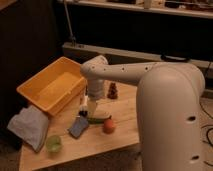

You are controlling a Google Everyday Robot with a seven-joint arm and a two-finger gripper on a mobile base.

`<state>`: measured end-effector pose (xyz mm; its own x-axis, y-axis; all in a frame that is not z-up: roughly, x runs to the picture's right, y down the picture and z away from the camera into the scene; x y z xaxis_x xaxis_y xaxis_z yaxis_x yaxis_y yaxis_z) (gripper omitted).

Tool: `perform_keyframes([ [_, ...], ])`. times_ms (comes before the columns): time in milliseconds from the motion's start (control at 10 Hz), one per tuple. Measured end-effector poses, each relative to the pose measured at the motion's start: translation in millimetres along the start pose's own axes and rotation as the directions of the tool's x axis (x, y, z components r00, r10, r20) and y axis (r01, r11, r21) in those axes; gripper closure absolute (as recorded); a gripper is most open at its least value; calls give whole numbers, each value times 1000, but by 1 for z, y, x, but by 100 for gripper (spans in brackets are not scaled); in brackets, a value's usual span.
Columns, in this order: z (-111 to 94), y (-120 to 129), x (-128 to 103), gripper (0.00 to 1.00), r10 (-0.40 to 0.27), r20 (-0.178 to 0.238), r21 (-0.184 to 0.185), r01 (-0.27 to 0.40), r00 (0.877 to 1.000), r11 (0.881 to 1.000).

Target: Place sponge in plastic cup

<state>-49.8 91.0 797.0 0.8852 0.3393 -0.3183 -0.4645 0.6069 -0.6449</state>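
Observation:
The sponge (78,126), a small flat blue-grey pad, lies on the wooden table (85,145) near its middle. The plastic cup (53,143), short and light green, stands upright near the table's front left, a short way left and forward of the sponge. My gripper (85,109) hangs at the end of the white arm, pointing down just above and behind the sponge, and it stands open with nothing in it. It is not touching the sponge.
A big yellow tub (52,89) fills the table's back left. A pale grey-blue cloth (27,126) lies at the left edge. A green object (99,119) and an orange-red fruit (109,125) sit right of the sponge; a small dark figure (113,91) stands behind.

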Motion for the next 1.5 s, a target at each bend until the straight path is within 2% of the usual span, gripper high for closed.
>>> perform_keyframes([
  [400,0,0,0,20,-1,-1,1,1,1000,1000],
  [500,-1,1,-1,20,-14,7,13,14,1000,1000],
  [600,-3,6,-3,20,-49,18,45,48,999,998],
  [700,-4,18,-8,20,-140,39,93,136,989,986],
  [800,-6,32,-8,20,-250,47,139,241,967,960],
  [900,-7,46,-10,20,-373,51,190,358,926,914],
  [1000,-9,61,-11,20,-479,53,233,456,876,859],
  [1100,-11,71,-11,20,-558,50,268,527,828,806],
  [1200,-12,77,-11,20,-596,47,287,561,801,777],
  [1300,-12,80,-13,20,-608,46,289,572,793,768],
  [1500,-12,79,-12,20,-607,46,290,571,793,768],
])
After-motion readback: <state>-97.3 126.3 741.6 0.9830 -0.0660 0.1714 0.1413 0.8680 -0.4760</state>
